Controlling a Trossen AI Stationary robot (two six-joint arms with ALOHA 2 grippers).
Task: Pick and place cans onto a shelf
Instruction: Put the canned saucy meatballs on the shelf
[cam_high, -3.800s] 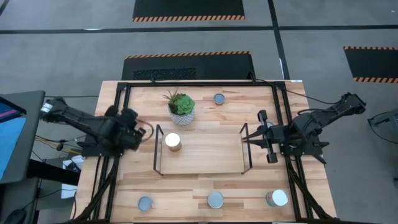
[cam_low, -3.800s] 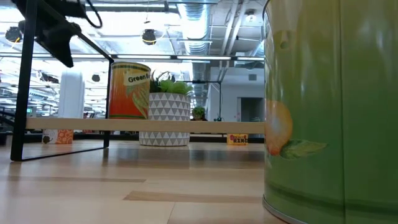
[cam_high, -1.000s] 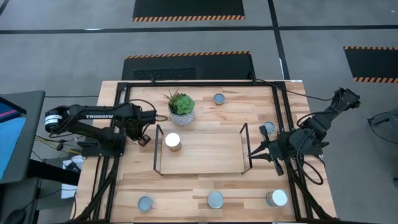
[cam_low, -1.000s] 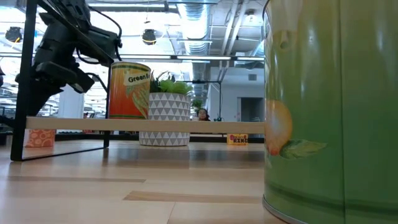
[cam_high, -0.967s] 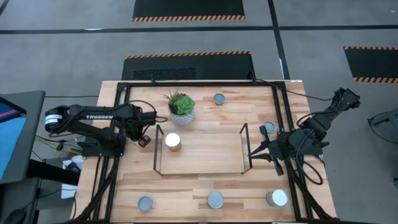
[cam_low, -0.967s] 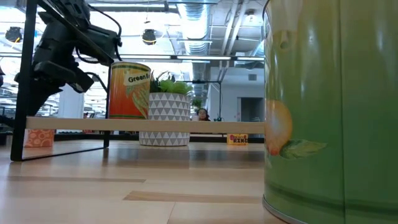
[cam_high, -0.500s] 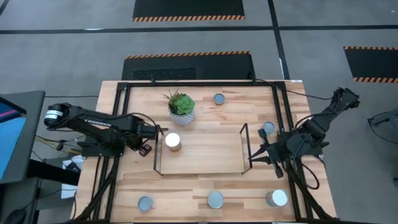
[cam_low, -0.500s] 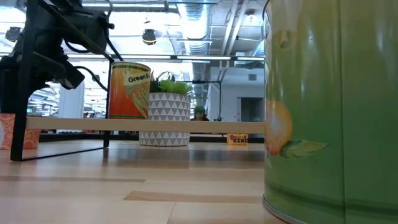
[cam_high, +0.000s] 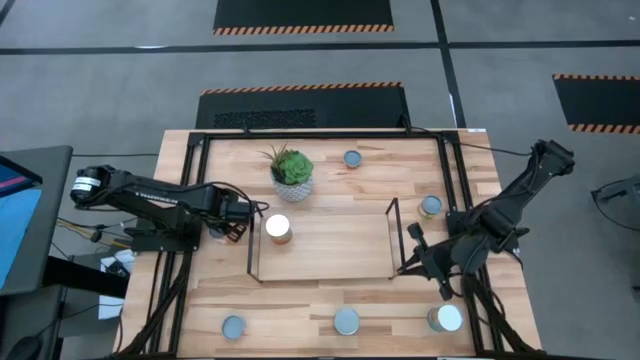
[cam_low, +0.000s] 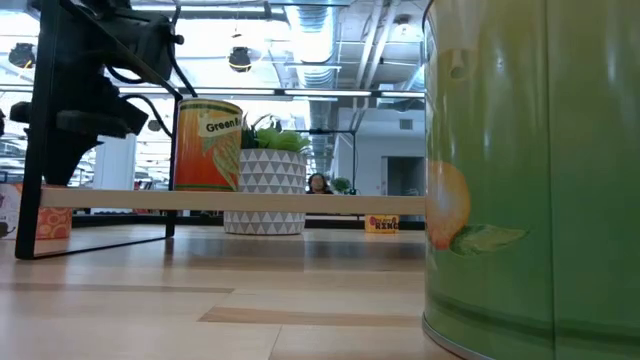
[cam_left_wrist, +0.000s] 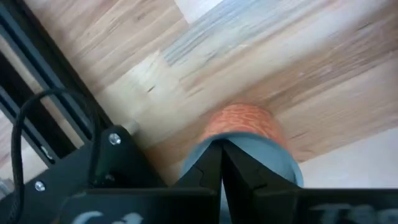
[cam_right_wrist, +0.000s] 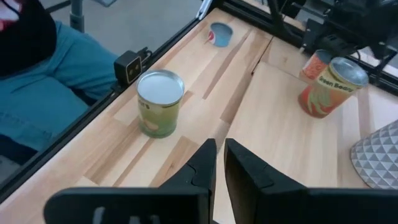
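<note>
Left gripper (cam_high: 252, 211) fingers closed, empty, beside orange can (cam_high: 278, 229); right gripper (cam_high: 408, 262) fingers narrowly apart, empty.

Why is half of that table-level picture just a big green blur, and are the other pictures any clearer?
In the low view, a green can stands right against the lens, so it fills the right side, soft-edged, while the orange can on the shelf reads crisply. The left wrist view is blurred. The high view is evenly lit and sharp, with only faint shadows on the table.
</note>
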